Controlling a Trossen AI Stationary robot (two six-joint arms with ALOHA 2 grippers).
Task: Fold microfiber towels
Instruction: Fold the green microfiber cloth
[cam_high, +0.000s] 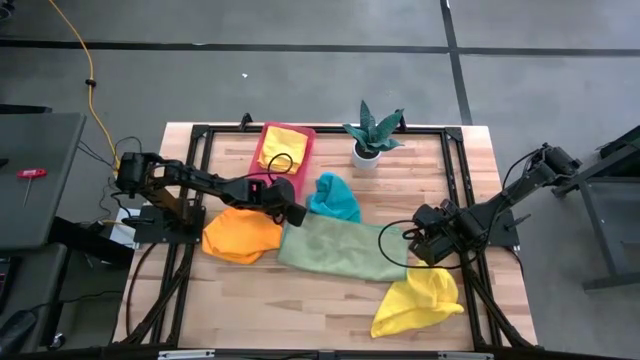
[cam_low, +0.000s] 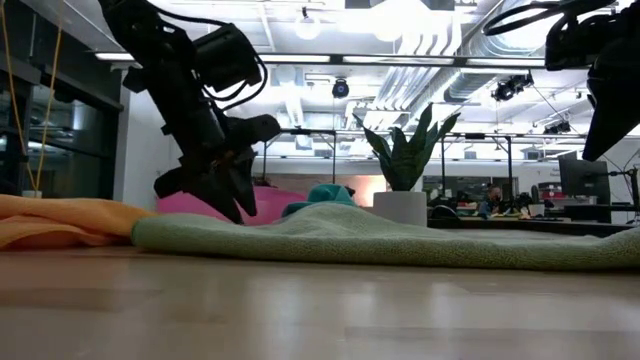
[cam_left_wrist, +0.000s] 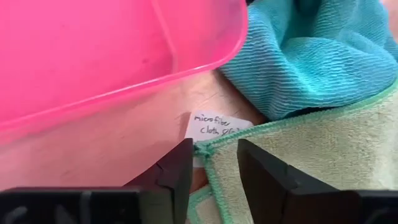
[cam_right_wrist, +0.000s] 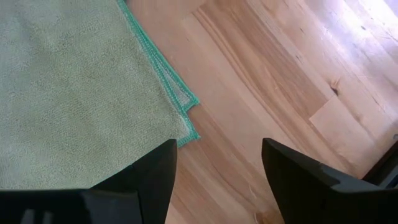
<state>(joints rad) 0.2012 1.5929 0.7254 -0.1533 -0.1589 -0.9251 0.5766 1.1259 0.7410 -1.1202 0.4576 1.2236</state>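
A light green towel (cam_high: 345, 250) lies flat mid-table. My left gripper (cam_high: 292, 213) hovers low over its far-left corner (cam_left_wrist: 202, 149), slanting down, with the fingers narrowly open on either side of that corner. At the towel's right end, my right gripper (cam_right_wrist: 217, 180) hangs partly open above another corner (cam_right_wrist: 186, 124) and holds nothing. An orange towel (cam_high: 243, 235) is bunched to the left and a teal one (cam_high: 335, 197) behind. One yellow towel (cam_high: 415, 303) is crumpled near the front right. Another yellow towel (cam_high: 283, 143) lies in the pink tray (cam_high: 262, 140). My left gripper has the green towel's teal-stitched corner (cam_left_wrist: 205, 151) lying between its two fingers (cam_left_wrist: 177, 171), which come at it slanting down from above. The corner lies flat on the table. Whether the fingers touch the cloth I cannot tell.
The pink tray's rim (cam_left_wrist: 186, 68) is just beyond my left fingers, and a handwritten paper label (cam_left_wrist: 214, 124) lies on the wood beside the corner. A potted plant (cam_high: 372, 135) stands at the back. Bare wood shows along the near edge (cam_high: 300, 310).
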